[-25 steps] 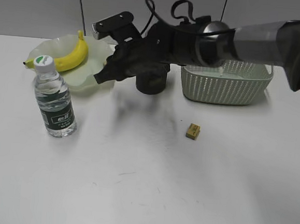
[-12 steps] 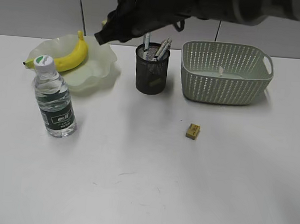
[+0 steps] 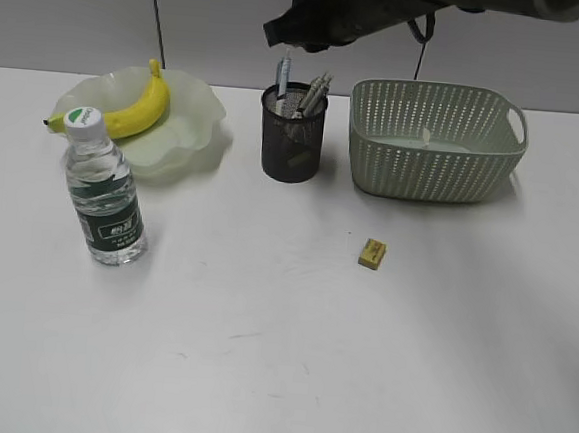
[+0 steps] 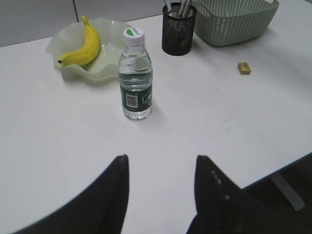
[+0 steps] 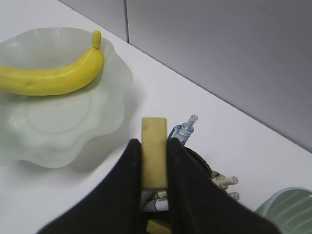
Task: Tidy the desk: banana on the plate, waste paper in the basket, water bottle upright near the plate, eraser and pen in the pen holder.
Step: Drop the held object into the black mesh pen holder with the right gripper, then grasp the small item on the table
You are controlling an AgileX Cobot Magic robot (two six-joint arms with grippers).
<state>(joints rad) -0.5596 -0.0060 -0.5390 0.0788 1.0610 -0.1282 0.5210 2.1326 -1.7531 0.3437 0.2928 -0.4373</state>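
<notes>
My right gripper (image 5: 154, 142) is shut on a yellow eraser (image 5: 154, 156), which stands on end between the fingers. It hangs above the black mesh pen holder (image 5: 201, 160), where pens (image 5: 183, 128) stand. In the exterior view this gripper (image 3: 284, 34) is high over the pen holder (image 3: 292, 142). A second eraser (image 3: 372, 253) lies on the desk. The banana (image 3: 137, 109) lies on the pale green plate (image 3: 189, 148). The water bottle (image 3: 104, 192) stands upright in front of the plate. My left gripper (image 4: 162, 158) is open and empty over bare desk. Something small and white shows inside the basket (image 3: 435, 153).
The basket stands right of the pen holder at the back. White desk (image 3: 278, 356) stretches across the front and right. The desk's front edge (image 4: 278, 168) shows in the left wrist view.
The right arm rose and shifted right, from in front of the pen holder to above it. The pen holder and its pens are now uncovered. Nothing on the desk moved.
</notes>
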